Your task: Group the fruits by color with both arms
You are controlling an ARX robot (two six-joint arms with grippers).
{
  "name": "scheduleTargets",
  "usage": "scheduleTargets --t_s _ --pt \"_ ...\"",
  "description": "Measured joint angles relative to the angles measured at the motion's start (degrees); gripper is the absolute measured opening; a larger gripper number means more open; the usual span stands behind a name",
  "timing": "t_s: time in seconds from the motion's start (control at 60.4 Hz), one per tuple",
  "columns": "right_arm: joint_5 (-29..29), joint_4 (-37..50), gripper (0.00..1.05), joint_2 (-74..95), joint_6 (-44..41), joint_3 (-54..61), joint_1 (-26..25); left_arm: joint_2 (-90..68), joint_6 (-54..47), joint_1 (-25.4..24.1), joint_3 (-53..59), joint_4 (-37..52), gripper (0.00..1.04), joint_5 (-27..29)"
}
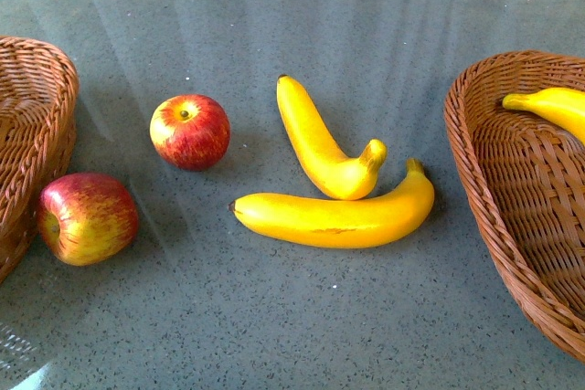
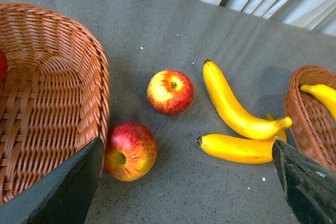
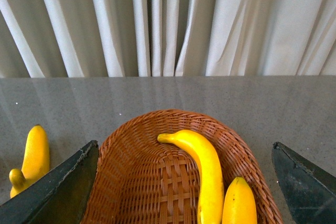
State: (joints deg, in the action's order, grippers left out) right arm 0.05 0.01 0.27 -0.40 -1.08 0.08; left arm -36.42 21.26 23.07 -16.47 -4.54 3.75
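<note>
A grey table [image 1: 302, 335] has fruit on it and a brown woven basket at each end. The near apple [image 1: 87, 218] lies on its side, right up against the wall of the left basket [image 1: 37, 107]. The far apple [image 1: 190, 131] stands upright a little way off, more toward the middle of the table. In the middle lie two yellow bananas. The low banana [image 1: 338, 218] lies flat across. The bent banana [image 1: 320, 148] sits just behind it, and its stubby end touches it or nearly does. The right basket [image 1: 512, 216] has a basket banana [image 1: 553, 107] inside. In the right wrist view a second banana [image 3: 239, 203] lies next to that one in the same basket. The left gripper [image 2: 187, 142] hangs above the table near the left basket. Its two black fingers [image 2: 63, 192] are spread wide apart with nothing between them. The right gripper [image 3: 185, 144] hangs over the right basket, and it is spread wide too and holds nothing. A tiny bit of red [image 2: 1, 64] shows inside the left basket at the edge of the left wrist view, but it is too little to tell what it is. Pale curtains [image 3: 168, 24] hang behind the table.
</note>
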Motion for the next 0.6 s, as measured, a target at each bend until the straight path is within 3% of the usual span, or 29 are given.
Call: scheduleTargets --t_s 0.199,0.348,0.596 --pt "-0.02 0.00 0.96 0.00 0.02 0.00 0.00 -17.18 5.84 9.51 -4.63 4.52 0.96 8.41" --pt "-0.04 0.00 0.96 0.00 0.02 0.00 0.00 -34.32 16.17 15.39 -9.57 5.88 0.96 13.11" --pt "-0.04 0.00 0.96 0.00 0.02 0.00 0.00 -43.56 19.37 16.02 -13.70 2.80 0.96 17.59"
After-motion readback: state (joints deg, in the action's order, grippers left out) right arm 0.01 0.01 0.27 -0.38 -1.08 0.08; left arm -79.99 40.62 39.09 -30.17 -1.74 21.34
